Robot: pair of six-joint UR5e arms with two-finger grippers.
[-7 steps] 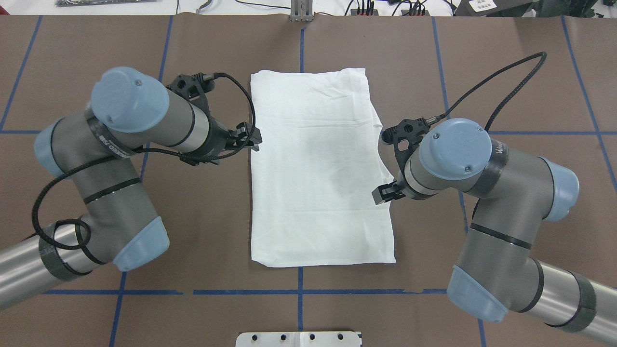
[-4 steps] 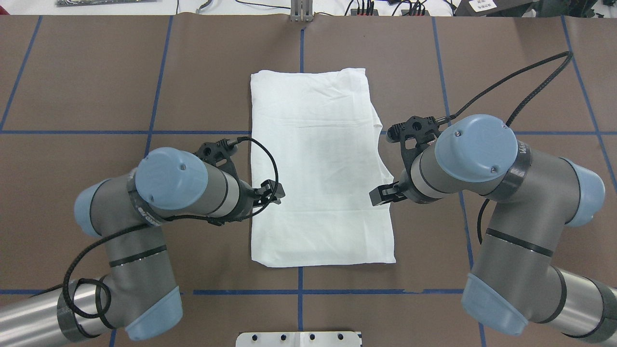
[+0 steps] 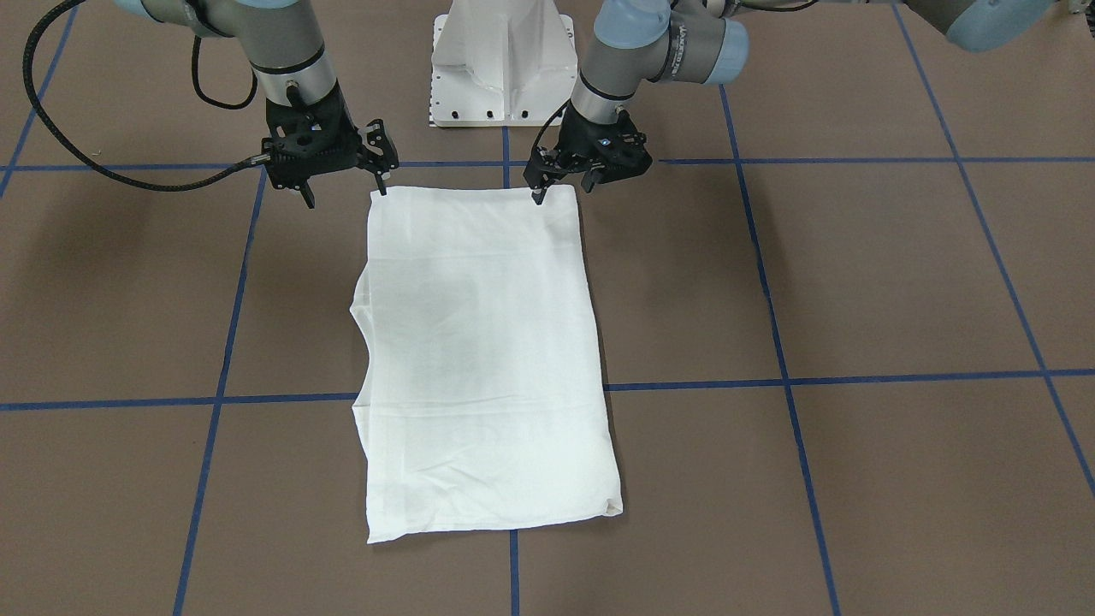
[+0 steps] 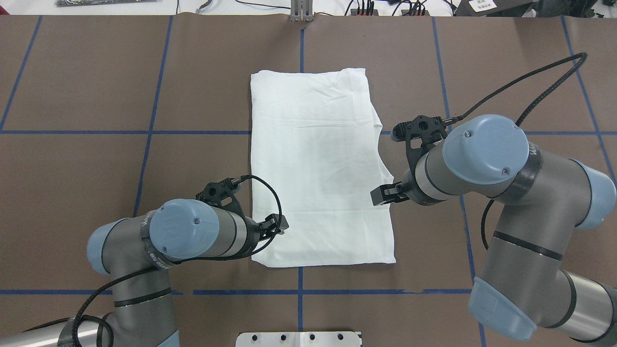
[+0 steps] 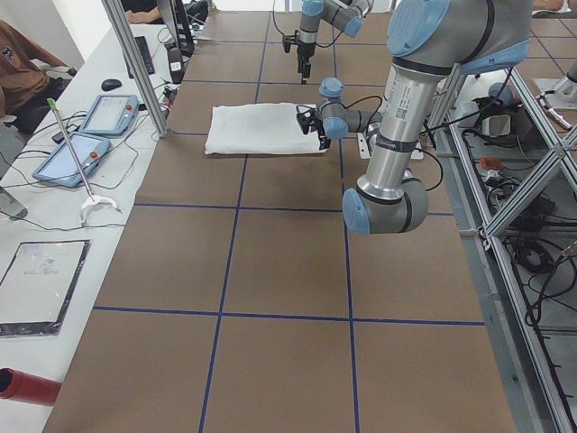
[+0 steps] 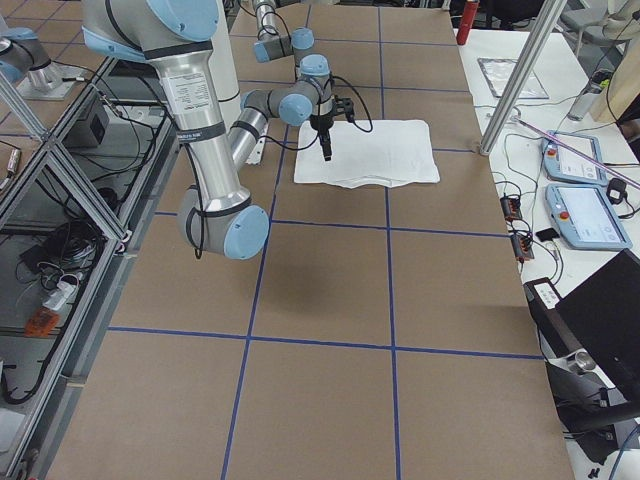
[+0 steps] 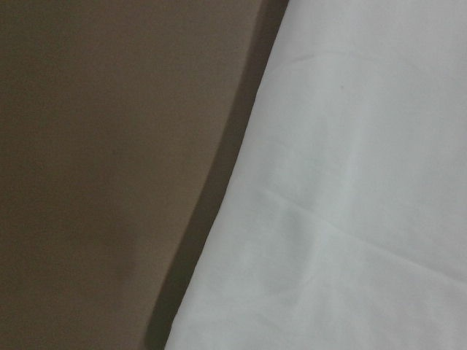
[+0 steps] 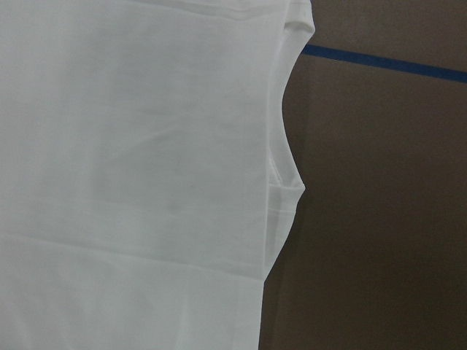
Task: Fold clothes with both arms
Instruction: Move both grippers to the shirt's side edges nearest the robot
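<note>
left claw [image 3: 563, 192]: jaws apart, holding nothing; you have it low over one corner of the shirt, one finger above the cloth and the other just off the side edge, so it straddles that corner
right claw [image 3: 346, 195]: jaws spread wide, empty; inner finger high above the long side edge, well short of the other corner, outer finger over bare table [image 3: 855, 282]
shirt [image 3: 479, 359]: white, flat on the table, already a narrow rectangle with the sides folded in; its short edge lies near the left claw only and the rest runs away from it
why placed so: once each claw is at a corner you can lift that short edge level and carry it to the far edge for a halving fold, I'd judge
step: pre-grasp, nothing pinched yet
watch: several layers at each corner; if you pinch only the top one, the stack likely peels open
</note>
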